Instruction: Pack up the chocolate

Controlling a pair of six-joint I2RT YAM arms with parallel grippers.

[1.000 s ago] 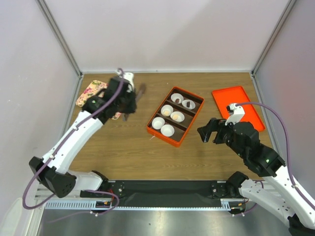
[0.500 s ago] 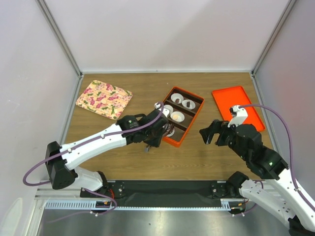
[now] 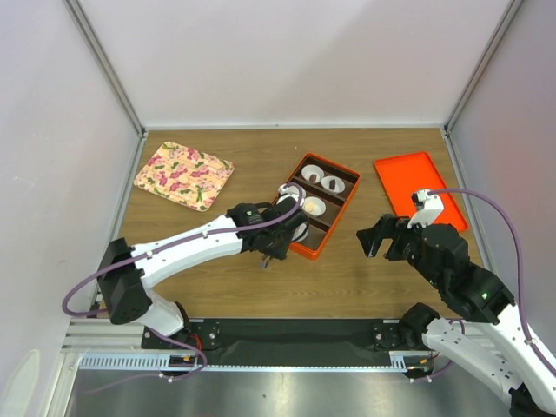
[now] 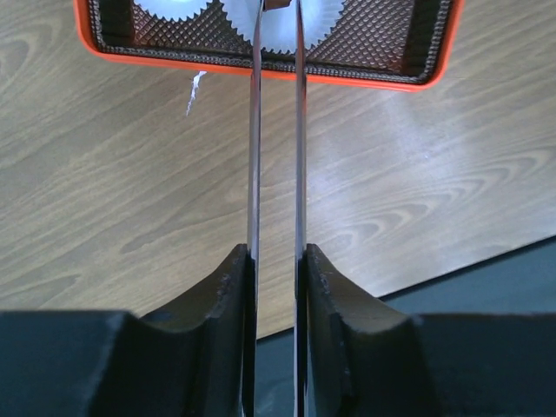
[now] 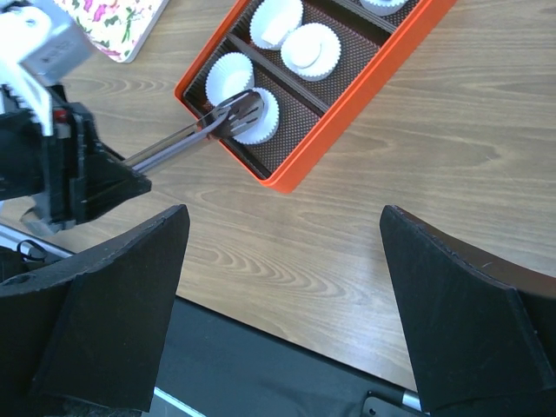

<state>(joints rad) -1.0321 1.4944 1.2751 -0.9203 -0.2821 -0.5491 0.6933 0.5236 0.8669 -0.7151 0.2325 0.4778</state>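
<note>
My left gripper (image 3: 272,247) (image 4: 276,252) is shut on thin metal tongs (image 4: 276,130). The tong tips pinch a small dark brown chocolate (image 4: 278,4) over a white paper cup (image 5: 259,117) in the near compartment of the orange divided box (image 3: 327,238). In the right wrist view the tong tips (image 5: 241,108) rest at that cup. A pale golden chocolate (image 3: 312,207) sits in a middle cup. Dark pieces (image 3: 314,173) lie in the far cups. My right gripper (image 3: 375,239) (image 5: 282,226) is open and empty, to the right of the box.
A floral tray (image 3: 183,175) lies at the far left. A flat orange lid (image 3: 421,187) lies at the far right. Grey walls close in the table on three sides. A black strip runs along the near edge.
My left arm swung from the floral tray across to the box's near end, carrying the tongs. The right arm barely moved.
</note>
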